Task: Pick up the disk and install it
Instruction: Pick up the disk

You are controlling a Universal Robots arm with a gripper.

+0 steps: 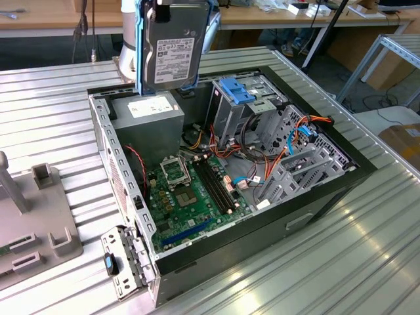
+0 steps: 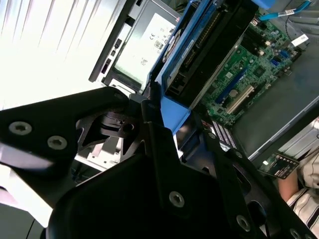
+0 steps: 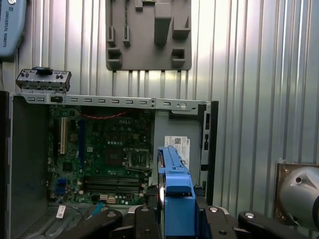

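The disk (image 1: 172, 46), a dark hard drive with a white label and bright blue side rails, hangs upright in the air above the back left corner of the open computer case (image 1: 108, 147), over the grey box with the white label (image 1: 149, 110). In both wrist views my gripper (image 3: 177, 215) (image 2: 169, 119) is shut on the disk's blue end. Black fingers (image 3: 145, 221) press on each side of the rail. In the first wrist view the disk (image 3: 172, 174) shows edge-on, and in the second wrist view the disk (image 2: 204, 47) slants away over the case.
Inside the case lie a green motherboard (image 1: 190, 197), a grey cage with a light-blue top (image 1: 237, 92) and orange and blue cables (image 1: 298, 141). A grey fixture (image 1: 39, 213) sits on the ribbed table, and a metal bracket is attached to the case's edge. A person's striped sleeve (image 2: 301, 199) is nearby.
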